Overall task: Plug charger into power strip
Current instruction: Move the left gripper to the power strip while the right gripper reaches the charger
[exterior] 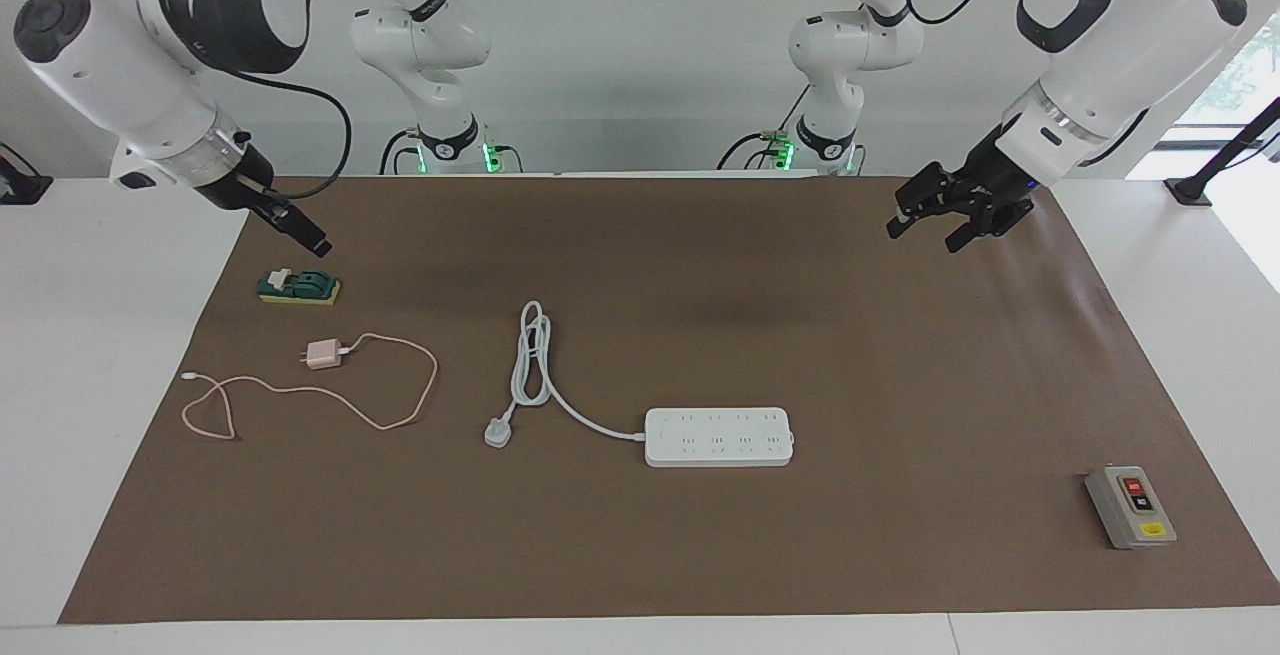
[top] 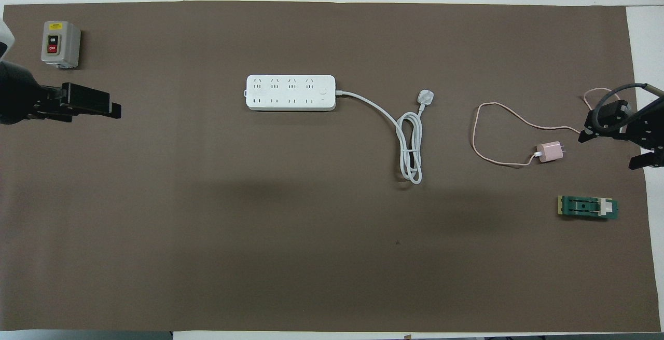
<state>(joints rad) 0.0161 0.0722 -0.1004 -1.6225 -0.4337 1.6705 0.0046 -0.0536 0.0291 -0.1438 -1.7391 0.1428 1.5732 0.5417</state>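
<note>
The charger (exterior: 323, 355) (top: 550, 151), a small pink cube, lies on the brown mat toward the right arm's end, its thin pink cable (exterior: 400, 421) looping beside it. The white power strip (exterior: 718, 436) (top: 290, 92) lies flat near the mat's middle, sockets up, farther from the robots than the charger. My right gripper (exterior: 315, 245) (top: 610, 149) hangs open and empty in the air over the mat's edge at its own end, near the charger's cable. Over the mat at the other end, my left gripper (exterior: 922, 238) (top: 113, 109) is raised, open and empty.
The strip's thick cord runs to a coil (exterior: 530, 355) and a three-pin plug (exterior: 497, 432) between strip and charger. A green block (exterior: 298, 286) (top: 588, 207) sits nearer the robots than the charger. A grey switch box (exterior: 1130, 506) (top: 60, 44) stands at the left arm's end.
</note>
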